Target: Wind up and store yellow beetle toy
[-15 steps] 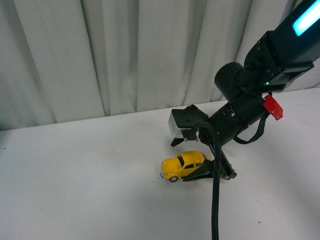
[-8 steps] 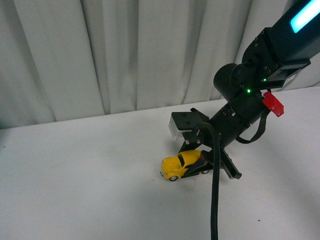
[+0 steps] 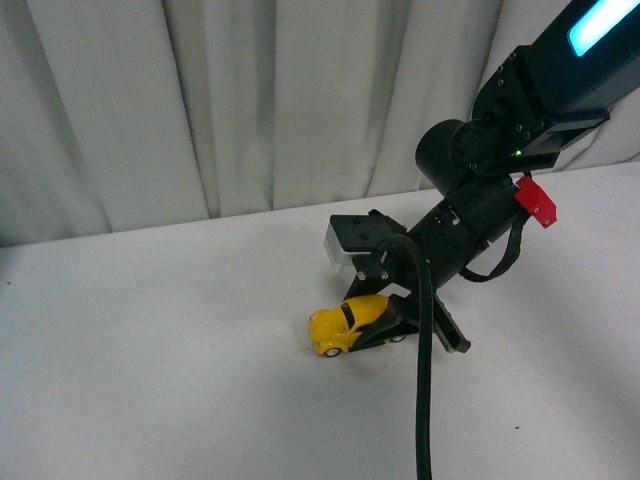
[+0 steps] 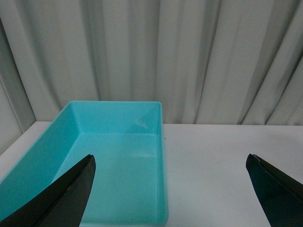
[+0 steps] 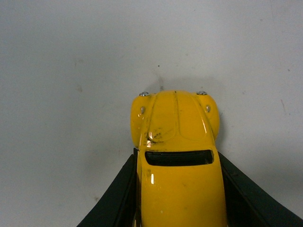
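Note:
The yellow beetle toy [image 3: 342, 322] stands on the white table, nose pointing left, in the front view. My right gripper [image 3: 385, 330] is shut on its rear half, one black finger on each side. In the right wrist view the yellow beetle toy [image 5: 177, 161] fills the middle, with black fingers [image 5: 116, 198] pressed against both flanks and its wheels on the table. My left gripper [image 4: 170, 189] is open and empty, its two black fingertips wide apart above the table next to a turquoise bin [image 4: 163, 156].
The open turquoise bin shows only in the left wrist view and holds nothing that I can see. A grey curtain [image 3: 250, 100] hangs behind the table's far edge. A black cable [image 3: 425, 380] runs down from the right arm.
My right gripper has slid the yellow beetle toy a little to the left along the table, still shut on it.

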`<state>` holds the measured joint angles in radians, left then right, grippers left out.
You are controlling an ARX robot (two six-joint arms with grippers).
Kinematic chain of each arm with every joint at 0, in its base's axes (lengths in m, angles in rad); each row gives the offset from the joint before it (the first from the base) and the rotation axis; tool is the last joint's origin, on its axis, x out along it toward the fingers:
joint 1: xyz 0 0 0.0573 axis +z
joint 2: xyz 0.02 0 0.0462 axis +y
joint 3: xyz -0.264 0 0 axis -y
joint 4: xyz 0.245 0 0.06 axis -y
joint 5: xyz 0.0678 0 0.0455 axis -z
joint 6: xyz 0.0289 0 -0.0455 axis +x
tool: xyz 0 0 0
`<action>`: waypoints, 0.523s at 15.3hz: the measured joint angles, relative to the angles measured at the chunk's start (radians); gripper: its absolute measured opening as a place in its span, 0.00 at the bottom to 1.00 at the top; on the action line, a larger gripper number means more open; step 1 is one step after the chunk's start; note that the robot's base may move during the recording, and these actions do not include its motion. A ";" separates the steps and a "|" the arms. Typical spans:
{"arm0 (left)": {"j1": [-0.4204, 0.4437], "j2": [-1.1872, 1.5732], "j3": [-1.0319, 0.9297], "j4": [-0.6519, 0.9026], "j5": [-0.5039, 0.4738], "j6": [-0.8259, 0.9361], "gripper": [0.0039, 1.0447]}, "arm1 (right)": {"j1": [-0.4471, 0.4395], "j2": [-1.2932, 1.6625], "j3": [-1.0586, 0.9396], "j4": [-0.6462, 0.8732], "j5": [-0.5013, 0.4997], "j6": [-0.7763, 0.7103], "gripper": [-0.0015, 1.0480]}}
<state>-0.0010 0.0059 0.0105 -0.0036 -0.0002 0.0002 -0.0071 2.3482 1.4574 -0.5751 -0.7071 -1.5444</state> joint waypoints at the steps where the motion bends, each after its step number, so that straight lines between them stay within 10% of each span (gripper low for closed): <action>1: 0.000 0.000 0.000 0.000 0.000 0.000 0.94 | -0.007 0.000 -0.007 0.005 -0.005 0.000 0.40; 8: 0.000 0.000 0.000 0.000 0.000 0.000 0.94 | -0.117 -0.035 -0.138 0.089 -0.061 -0.001 0.40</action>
<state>-0.0010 0.0059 0.0105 -0.0040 -0.0002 0.0002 -0.1238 2.3127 1.3190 -0.4866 -0.7677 -1.5455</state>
